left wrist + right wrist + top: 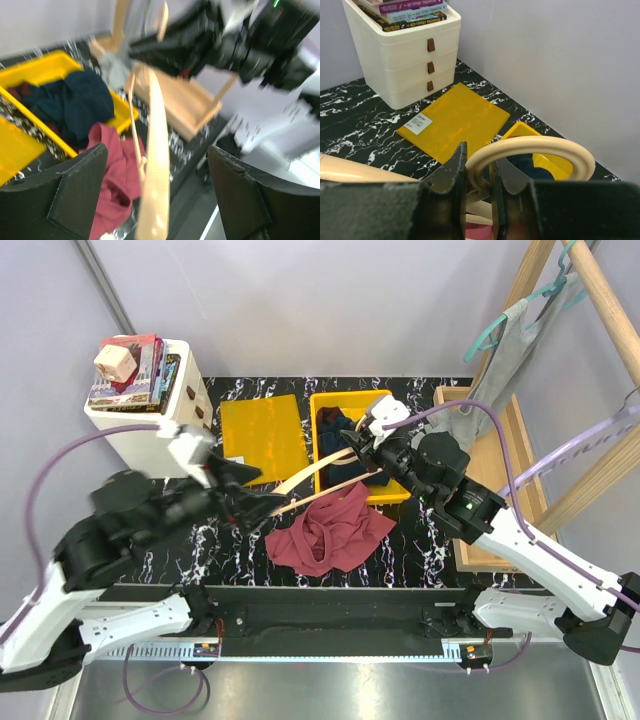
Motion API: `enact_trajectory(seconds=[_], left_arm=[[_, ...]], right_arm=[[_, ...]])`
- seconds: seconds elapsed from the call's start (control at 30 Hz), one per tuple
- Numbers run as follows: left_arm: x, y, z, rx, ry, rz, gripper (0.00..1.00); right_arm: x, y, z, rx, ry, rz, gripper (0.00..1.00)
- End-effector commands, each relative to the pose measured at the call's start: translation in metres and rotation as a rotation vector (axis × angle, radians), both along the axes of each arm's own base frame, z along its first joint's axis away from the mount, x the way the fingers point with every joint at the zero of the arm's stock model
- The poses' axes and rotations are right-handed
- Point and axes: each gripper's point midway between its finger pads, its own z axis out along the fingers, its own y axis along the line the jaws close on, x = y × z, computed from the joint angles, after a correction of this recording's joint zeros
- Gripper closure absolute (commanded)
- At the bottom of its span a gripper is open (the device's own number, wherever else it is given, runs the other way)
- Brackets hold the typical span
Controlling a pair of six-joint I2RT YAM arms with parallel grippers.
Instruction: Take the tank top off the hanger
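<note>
The wooden hanger hangs above the table between my two arms, its wood bare where it shows. My right gripper is shut on the hanger's curved hook. My left gripper is open, with wide fingers on either side of one hanger arm and not touching it. The maroon tank top lies crumpled on the black marble table, just below the hanger. In the left wrist view the tank top shows beside and under the wood.
A yellow bin holding dark clothes stands behind the hanger, with a flat yellow lid to its left. A white drawer unit with books sits at the back left. A wooden rack with a grey garment stands on the right.
</note>
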Motion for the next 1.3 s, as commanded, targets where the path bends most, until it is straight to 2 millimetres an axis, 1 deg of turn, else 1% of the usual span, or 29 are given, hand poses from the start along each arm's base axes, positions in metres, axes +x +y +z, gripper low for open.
enact_trajectory(seconds=[0.0,0.13,0.2,0.23,0.27,0.3,0.33,0.37,0.4,0.43,0.47,0.5,0.6,0.63,0.67,0.73,0.77,0.8,0.83,0.87,0.9,0.97,1.0,1.03,1.07,1.13,1.17,1.23,1.27], left_arm=[[-0.01,-0.02,-0.022,0.103,-0.007,-0.135,0.17],[0.005,-0.023,-0.054,0.206,0.034,-0.085,0.21],[0.011,-0.024,-0.069,0.251,0.059,-0.062,0.27],[0.012,-0.025,-0.073,0.264,0.066,-0.062,0.31],[0.017,-0.022,-0.076,0.274,0.067,-0.031,0.43],[0.019,-0.02,-0.076,0.271,0.069,-0.015,0.5],[0.021,-0.018,-0.076,0.269,0.069,0.004,0.59],[0.026,-0.014,-0.075,0.267,0.066,0.045,0.73],[0.028,-0.012,-0.073,0.261,0.069,0.061,0.81],[0.03,-0.011,-0.072,0.258,0.067,0.072,0.87],[0.033,-0.01,-0.071,0.258,0.062,0.092,1.0],[0.034,-0.009,-0.069,0.252,0.06,0.1,1.0],[0.037,-0.009,-0.059,0.225,0.036,0.115,1.0],[0.037,-0.01,-0.053,0.205,0.025,0.113,1.0],[0.037,-0.012,-0.049,0.195,0.018,0.108,1.0],[0.037,-0.017,-0.041,0.169,-0.001,0.092,1.0],[0.036,-0.023,-0.041,0.166,-0.002,0.064,1.0],[0.036,-0.028,-0.038,0.16,-0.008,0.051,1.0],[0.034,-0.035,-0.032,0.139,-0.02,0.02,1.0],[0.037,-0.045,-0.033,0.148,-0.016,0.003,1.0],[0.038,-0.05,-0.026,0.135,-0.027,-0.013,1.0],[0.041,-0.072,-0.014,0.099,-0.053,-0.066,1.0],[0.043,-0.08,-0.008,0.088,-0.068,-0.084,1.0],[0.042,-0.091,0.005,0.053,-0.102,-0.126,1.0],[0.048,-0.106,0.012,0.047,-0.113,-0.144,1.0],[0.051,-0.126,0.031,0.019,-0.16,-0.195,1.0],[0.059,-0.142,0.044,0.008,-0.177,-0.21,1.0],[0.058,-0.164,0.061,-0.015,-0.202,-0.283,1.0],[0.065,-0.182,0.075,-0.032,-0.221,-0.312,1.0]], right_arm=[[0.005,-0.012,0.032,0.037,-0.057,-0.064,1.0],[0.001,-0.01,0.034,0.046,-0.059,-0.041,1.0],[-0.002,-0.01,0.035,0.052,-0.06,-0.027,1.0],[-0.003,-0.011,0.035,0.054,-0.06,-0.025,1.0],[-0.003,-0.011,0.036,0.056,-0.06,-0.025,1.0],[-0.004,-0.011,0.037,0.06,-0.061,-0.022,0.96],[-0.005,-0.012,0.038,0.063,-0.062,-0.021,0.91],[-0.005,-0.012,0.037,0.063,-0.06,-0.02,0.82],[-0.005,-0.012,0.039,0.067,-0.061,-0.02,0.68],[-0.006,-0.013,0.041,0.077,-0.059,-0.02,0.61],[-0.006,-0.014,0.043,0.089,-0.055,-0.025,0.53],[-0.009,-0.018,0.049,0.113,-0.056,-0.03,0.38],[-0.024,-0.025,0.069,0.214,-0.037,0.004,0.2],[-0.03,-0.026,0.075,0.25,-0.025,0.027,0.1],[-0.039,-0.026,0.083,0.275,-0.028,0.063,0.07],[-0.056,-0.041,0.107,0.36,-0.039,0.088,0.0],[-0.066,-0.055,0.123,0.408,-0.061,0.085,0.0],[-0.067,-0.062,0.119,0.399,-0.03,0.064,0.0],[-0.071,-0.08,0.137,0.452,-0.037,0.02,0.0],[-0.08,-0.096,0.148,0.506,-0.03,0.003,0.0],[-0.083,-0.108,0.15,0.513,-0.017,-0.026,0.0],[-0.1,-0.145,0.176,0.607,-0.047,-0.072,0.0],[-0.106,-0.156,0.181,0.624,-0.057,-0.082,0.0],[-0.113,-0.171,0.19,0.654,-0.079,-0.099,0.0],[-0.126,-0.19,0.198,0.694,-0.106,-0.102,0.0],[-0.142,-0.21,0.207,0.748,-0.126,-0.099,0.01],[-0.156,-0.228,0.212,0.79,-0.149,-0.09,0.02],[-0.169,-0.244,0.216,0.834,-0.164,-0.083,0.02],[-0.179,-0.258,0.217,0.866,-0.178,-0.079,0.02]])
